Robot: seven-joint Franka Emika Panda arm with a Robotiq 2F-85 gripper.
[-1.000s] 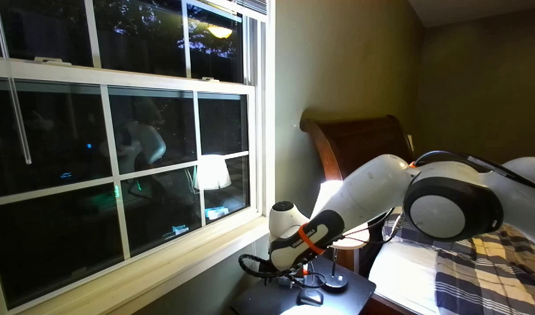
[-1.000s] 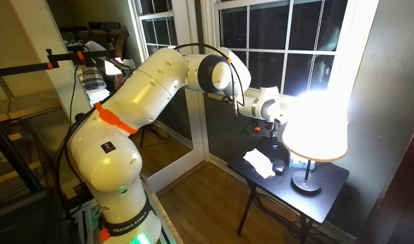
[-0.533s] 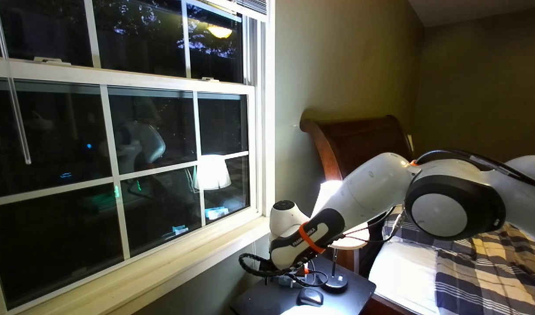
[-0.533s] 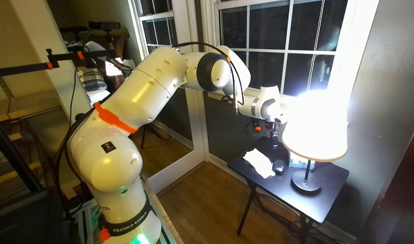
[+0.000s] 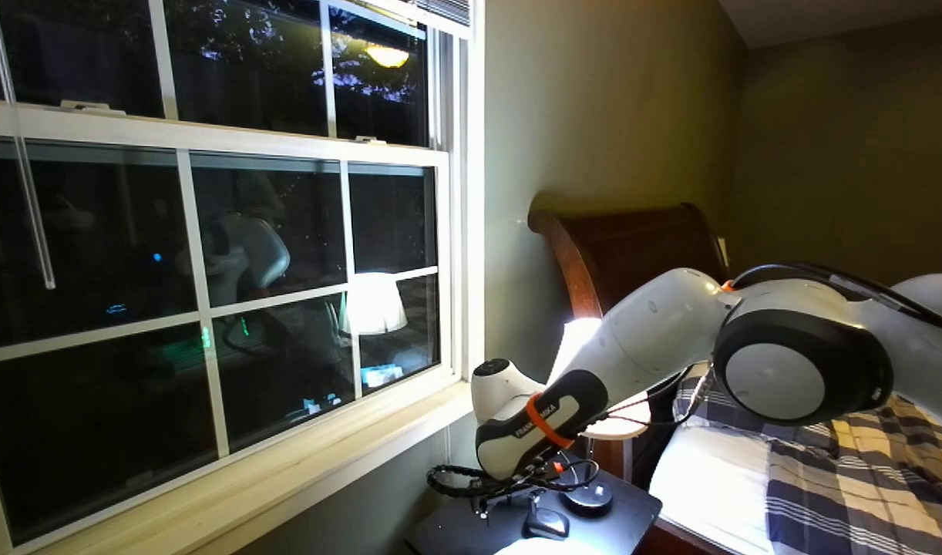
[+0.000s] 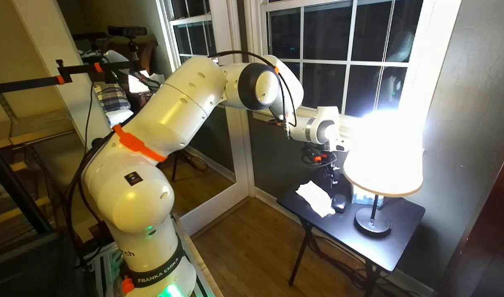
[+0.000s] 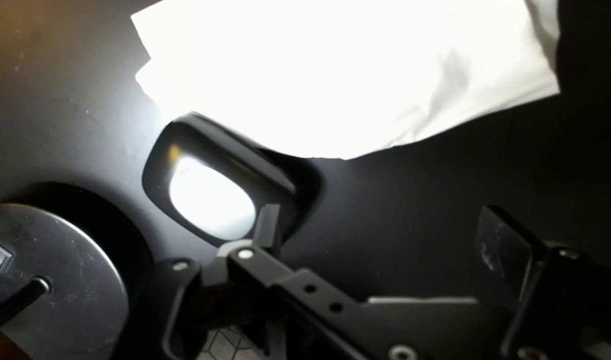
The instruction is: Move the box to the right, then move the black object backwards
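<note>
The whitish box stands on the black table behind the lamp, its upper part hidden by the shade. A pale patch with dark lines at the bottom of the wrist view may be part of it. The black object, a computer mouse, lies on the table beside a white cloth; it shows in both exterior views. My gripper is open, with nothing between its fingers, above the table beside the mouse. Its left finger overlaps the mouse's near end in the wrist view. It also shows in an exterior view.
A lit lamp stands on the table, its round base left of the mouse in the wrist view. The white cloth lies against the mouse. The window sill and wall are behind the table.
My wrist has turned and tilted, so the fingers now show spread apart in the exterior views. The gripper has shifted slightly. The mouse, cloth and lamp have not moved.
</note>
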